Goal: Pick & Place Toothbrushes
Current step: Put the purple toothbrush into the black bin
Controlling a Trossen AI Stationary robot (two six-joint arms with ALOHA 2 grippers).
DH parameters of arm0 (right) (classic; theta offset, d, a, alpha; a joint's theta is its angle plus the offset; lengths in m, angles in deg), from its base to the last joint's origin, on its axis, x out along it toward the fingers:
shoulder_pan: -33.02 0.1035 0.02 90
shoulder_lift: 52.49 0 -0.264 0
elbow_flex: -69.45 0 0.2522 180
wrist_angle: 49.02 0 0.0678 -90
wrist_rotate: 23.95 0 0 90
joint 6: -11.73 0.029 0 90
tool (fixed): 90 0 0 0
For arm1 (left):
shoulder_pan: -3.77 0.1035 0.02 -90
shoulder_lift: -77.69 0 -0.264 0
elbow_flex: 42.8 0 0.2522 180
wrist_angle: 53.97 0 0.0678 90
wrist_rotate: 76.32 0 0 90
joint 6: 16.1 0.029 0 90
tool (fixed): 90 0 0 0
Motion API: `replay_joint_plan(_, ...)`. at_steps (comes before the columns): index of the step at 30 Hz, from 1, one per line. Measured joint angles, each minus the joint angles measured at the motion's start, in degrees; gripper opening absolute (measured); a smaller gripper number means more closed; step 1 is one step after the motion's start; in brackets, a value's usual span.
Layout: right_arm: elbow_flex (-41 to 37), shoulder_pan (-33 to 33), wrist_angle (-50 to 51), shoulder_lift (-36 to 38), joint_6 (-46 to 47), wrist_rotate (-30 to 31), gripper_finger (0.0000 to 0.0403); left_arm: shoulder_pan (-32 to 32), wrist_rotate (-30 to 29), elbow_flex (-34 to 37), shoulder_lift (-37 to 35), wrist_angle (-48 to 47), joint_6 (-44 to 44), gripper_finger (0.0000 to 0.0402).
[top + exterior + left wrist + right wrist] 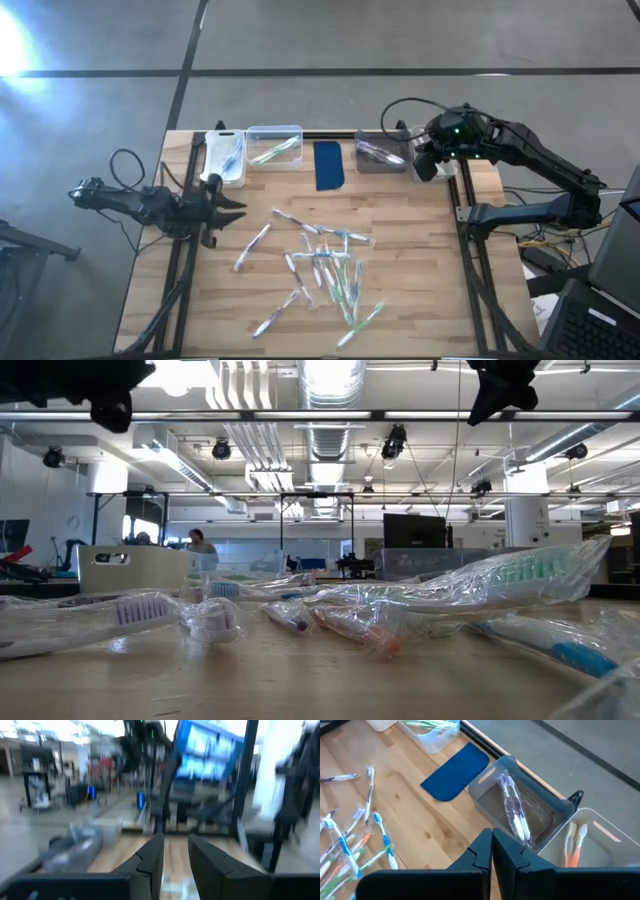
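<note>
At the left edge of the high view, the left gripper (235, 211) reaches high over the light wooden table (400, 320), fingers parted a little, pinching nothing. Centre frame, the scattered plastic-wrapped toothbrushes (325, 268) lie loose below the dark blue rectangular pad (329, 165). Upper right, the right gripper (428, 165) hangs just right of the grey plastic bin (381, 151), fingers pressed together, empty.

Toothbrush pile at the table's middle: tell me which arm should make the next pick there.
Probably the left. The left gripper hangs open and empty at the table's left side, close to the loose toothbrushes. The right gripper is shut and empty, up at the far right corner beside the grey bin, farther from the pile.
</note>
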Motion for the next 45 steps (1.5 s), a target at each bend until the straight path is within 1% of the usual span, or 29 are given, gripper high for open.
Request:
replay_joint_plan(4, 0.0, 0.0, -0.2, -0.6, 0.1, 0.0, 0.0008, 0.0, -0.1, 0.0, 0.0, 9.6, -0.3, 0.0094)
replay_joint_plan(10, 0.0, 0.0, -1.2, -1.0, -0.1, 0.0, 0.0008, 0.0, -1.4, 0.0, 0.1, 30.9, 0.3, 0.0094)
replay_joint_plan(13, 0.0, 0.0, -1.7, -0.9, -0.1, 0.0, 0.0008, 0.0, -1.4, 0.0, 0.1, 38.3, -1.1, 0.0094)
replay_joint_plan(15, 0.0, 0.0, -1.7, -1.0, -0.5, 0.0, 0.0008, 0.0, -2.1, 0.0, 0.2, 39.9, -0.4, 0.0094)
replay_joint_plan(17, 0.0, 0.0, -1.8, -0.9, -0.6, 0.0, 0.0008, 0.0, -5.2, -0.1, 1.0, 39.0, 0.3, 0.0094)
replay_joint_plan(19, 0.0, 0.0, -1.9, -1.0, -0.6, 0.0, 0.0008, 0.0, -6.7, -0.1, 3.0, 37.3, -2.4, 0.0094)
replay_joint_plan(25, 0.0, 0.0, -1.9, -1.0, -0.8, 0.0, 0.0008, 0.0, -6.6, -0.5, 12.6, 36.6, -12.5, 0.0094)
replay_joint_plan(27, 0.0, 0.0, -1.9, -1.0, -0.9, 0.0, 0.0008, 0.0, -6.7, -1.0, 15.5, 35.1, -15.3, 0.0094)
replay_joint_plan(30, 0.0, 0.0, -1.9, -1.0, -1.3, 0.0, 0.0008, 0.0, -8.7, -3.0, 18.8, 27.7, -21.2, 0.0094)
replay_joint_plan(32, 0.0, 0.0, -1.9, -1.0, -1.7, 0.0, 0.0008, 0.0, -9.0, -5.5, 20.3, 18.9, -24.4, 0.0094)
replay_joint_plan(34, 0.0, 0.0, -1.9, -1.0, -1.8, 0.0, 0.0008, 0.0, -9.0, -9.0, 21.5, 6.6, -28.0, 0.0094)
replay_joint_plan(38, 0.0, 0.0, -1.9, -1.0, -2.3, 0.0, 0.0008, 0.0, -8.8, -17.0, 24.5, -22.5, -38.6, 0.0094)
replay_joint_plan(41, 0.0, 0.0, -1.9, -1.0, -2.3, 0.0, 0.0008, 0.0, -8.3, -23.1, 27.4, -38.9, -43.9, 0.0096)
replay_joint_plan(43, 0.0, 0.0, -1.9, -1.0, -2.3, 0.0, 0.0008, 0.0, -7.8, -25.9, 29.4, -46.6, -46.1, 0.0102)
replay_joint_plan(45, 0.0, 0.0, -1.9, -1.0, -2.3, 0.0, 0.0008, 0.0, -6.9, -27.9, 31.1, -49.5, -48.0, 0.0116)
